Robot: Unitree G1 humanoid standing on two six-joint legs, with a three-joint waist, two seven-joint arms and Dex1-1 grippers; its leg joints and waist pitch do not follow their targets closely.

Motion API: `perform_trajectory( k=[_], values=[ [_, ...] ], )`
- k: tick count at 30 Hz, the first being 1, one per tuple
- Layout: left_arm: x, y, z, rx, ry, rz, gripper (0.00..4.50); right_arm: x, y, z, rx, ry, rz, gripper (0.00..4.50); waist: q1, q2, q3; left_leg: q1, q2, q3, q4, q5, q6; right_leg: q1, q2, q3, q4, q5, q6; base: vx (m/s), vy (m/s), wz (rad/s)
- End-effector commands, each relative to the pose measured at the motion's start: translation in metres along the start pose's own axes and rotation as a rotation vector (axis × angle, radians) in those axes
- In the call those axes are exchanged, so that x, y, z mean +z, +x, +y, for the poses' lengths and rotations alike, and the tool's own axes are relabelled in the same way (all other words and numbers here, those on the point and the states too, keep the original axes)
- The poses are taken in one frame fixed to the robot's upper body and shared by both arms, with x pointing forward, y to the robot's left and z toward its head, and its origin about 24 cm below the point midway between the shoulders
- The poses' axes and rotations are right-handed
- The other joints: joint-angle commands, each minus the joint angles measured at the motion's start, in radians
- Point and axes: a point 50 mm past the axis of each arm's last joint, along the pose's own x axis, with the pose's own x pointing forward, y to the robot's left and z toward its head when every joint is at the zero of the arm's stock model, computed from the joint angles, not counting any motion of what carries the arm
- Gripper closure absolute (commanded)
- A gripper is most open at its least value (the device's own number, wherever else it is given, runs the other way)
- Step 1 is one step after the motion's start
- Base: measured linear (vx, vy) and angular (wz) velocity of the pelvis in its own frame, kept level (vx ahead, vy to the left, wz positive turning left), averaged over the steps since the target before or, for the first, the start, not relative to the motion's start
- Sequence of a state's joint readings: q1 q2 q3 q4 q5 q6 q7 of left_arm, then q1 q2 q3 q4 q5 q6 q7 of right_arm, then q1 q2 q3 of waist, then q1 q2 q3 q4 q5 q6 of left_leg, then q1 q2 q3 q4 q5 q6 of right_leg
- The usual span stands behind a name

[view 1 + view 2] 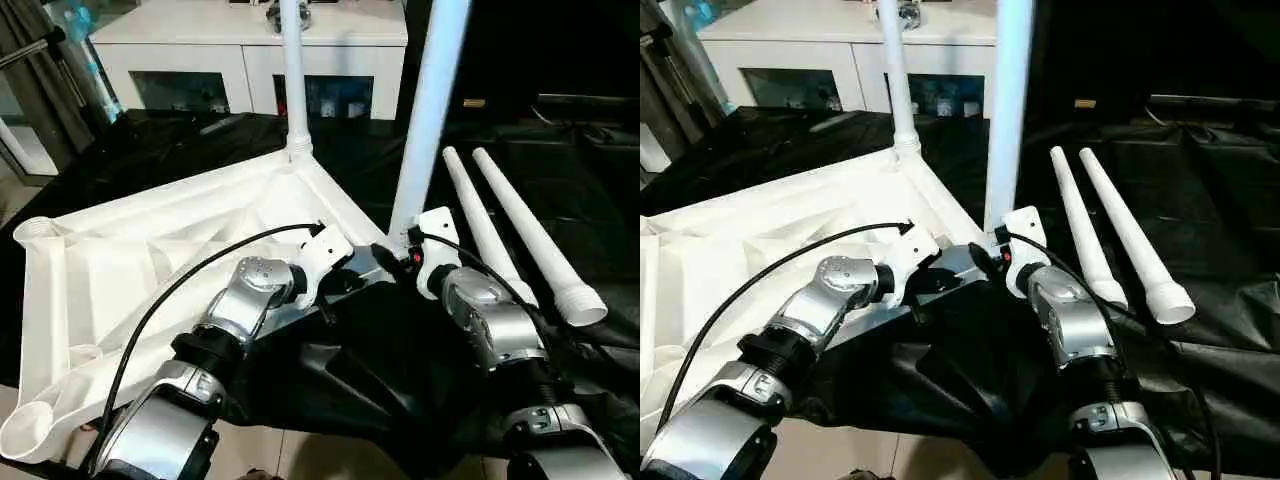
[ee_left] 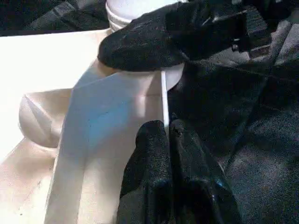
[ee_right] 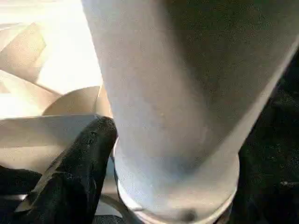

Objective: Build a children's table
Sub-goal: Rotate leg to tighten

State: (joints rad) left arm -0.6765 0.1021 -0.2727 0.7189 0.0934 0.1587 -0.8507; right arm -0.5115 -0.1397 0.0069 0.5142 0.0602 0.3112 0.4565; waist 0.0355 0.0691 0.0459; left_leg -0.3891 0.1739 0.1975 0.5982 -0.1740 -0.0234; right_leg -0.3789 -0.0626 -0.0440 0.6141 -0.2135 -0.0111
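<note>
**Leg 2 seating in near corner socket – left pins rim, right works the leg**

Step in hand, as I read it: second leg [image 1: 428, 110] getting seated or twisted into the tabletop's near corner socket [image 2: 140, 14].

Right gripper [image 1: 400, 256] sits at the base of that leg, jaws spread around the tube. Right wrist view shows 1 black finger [image 3: 74, 163] against the leg just above its collar; the other finger is hidden, so a firm clamp can't be confirmed. Left gripper [image 2: 167, 135] has fingers together, nipping the thin upright rim [image 2: 163, 93] of the tabletop [image 1: 150, 260] just beside the socket.

How to do it well (judgement):
- Keep the leg plumb over the socket; a tilt will likely bind the collar.
- Grip low, near the collar, for better control of the long tube.
- The left pinch should hold the tabletop down so it doesn't turn with the leg.
- The black cloth [image 1: 380, 360] is bunched close to the corner; keep it out of the joint.

Task thing: white plastic tabletop lies upside down on the black cloth, ribbed underside up, with round open sockets at the 2 corners on the robot's left. 1 leg [image 1: 294, 70] already stands upright in the far corner socket. 2 spare legs [image 1: 520, 235] lie side by side on the cloth to the robot's right, tapered, wide ends toward the robot. Roughly halfway, judging by legs placed.
</note>
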Motion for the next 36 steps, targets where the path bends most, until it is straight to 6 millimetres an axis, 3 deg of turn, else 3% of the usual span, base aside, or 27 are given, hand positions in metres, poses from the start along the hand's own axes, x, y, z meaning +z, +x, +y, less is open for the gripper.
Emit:
perform_trajectory(
  k=[1, 5, 9, 11, 16, 23, 32, 36],
  values=[
    [0.023, 0.01, -0.027, -0.226, 0.135, -0.095, 4.5, -0.003, 0.008, 0.034, 0.25, -0.046, 0.028, 0.58, 0.003, -0.015, -0.062, 0.021, 0.058, -0.034, -0.068, -0.199, 0.051, 0.036, -0.089, 0.043, -0.083, -0.136, -0.23, 0.0, 0.0, 0.0],
    [0.015, 0.0, -0.029, -0.296, 0.152, -0.078, 4.5, 0.002, -0.005, 0.032, 0.399, -0.123, 0.018, 0.54, 0.005, -0.012, -0.066, 0.02, 0.06, -0.031, -0.063, -0.153, 0.082, 0.038, -0.085, 0.04, -0.072, -0.047, -0.247, 0.0, 0.0, 0.0],
    [0.006, -0.015, -0.026, -0.338, 0.159, -0.068, 4.5, 0.004, -0.03, 0.027, 0.601, -0.181, 0.042, 0.54, 0.022, -0.011, -0.067, 0.02, 0.064, -0.03, -0.061, -0.14, 0.101, 0.039, -0.085, 0.039, -0.069, -0.03, -0.251, 0.0, 0.0, 0.0],
    [0.005, -0.017, -0.025, -0.345, 0.16, -0.069, 4.5, 0.004, -0.033, 0.026, 0.628, -0.187, 0.049, 0.54, 0.029, -0.012, -0.065, 0.02, 0.067, -0.029, -0.062, -0.155, 0.103, 0.037, -0.085, 0.04, -0.07, -0.046, -0.249, 0.0, 0.0, 0.0],
    [0.0, -0.037, -0.028, -0.473, 0.143, -0.081, 4.5, 0.002, -0.054, 0.022, 0.77, -0.225, 0.104, 0.54, 0.035, -0.012, -0.06, 0.024, 0.068, -0.03, -0.07, -0.206, 0.07, 0.03, -0.087, 0.041, -0.079, -0.16, -0.234, 0.0, 0.0, 0.0],
    [-0.003, -0.046, -0.028, -0.519, 0.136, -0.068, 4.5, 0.0, -0.059, 0.026, 0.814, -0.229, 0.123, 0.99, 0.035, -0.01, -0.06, 0.026, 0.068, -0.03, -0.071, -0.207, 0.054, 0.026, -0.086, 0.043, -0.079, -0.163, -0.234, 0.0, 0.0, 0.0],
    [-0.001, -0.046, -0.028, -0.519, 0.125, -0.081, 4.5, -0.004, -0.059, 0.033, 0.832, -0.216, 0.135, 1.62, 0.042, -0.01, -0.061, 0.025, 0.066, -0.03, -0.069, -0.192, 0.056, 0.027, -0.086, 0.042, -0.077, -0.147, -0.232, 0.0, 0.0, 0.0],
    [0.006, -0.037, -0.024, -0.436, 0.084, -0.122, 4.5, -0.012, -0.042, 0.029, 0.644, -0.193, 0.121, 1.7, 0.035, -0.012, -0.059, 0.025, 0.062, -0.031, -0.071, -0.209, 0.036, 0.024, -0.087, 0.042, -0.081, -0.187, -0.227, 0.0, 0.0, 0.0]
  ],
)
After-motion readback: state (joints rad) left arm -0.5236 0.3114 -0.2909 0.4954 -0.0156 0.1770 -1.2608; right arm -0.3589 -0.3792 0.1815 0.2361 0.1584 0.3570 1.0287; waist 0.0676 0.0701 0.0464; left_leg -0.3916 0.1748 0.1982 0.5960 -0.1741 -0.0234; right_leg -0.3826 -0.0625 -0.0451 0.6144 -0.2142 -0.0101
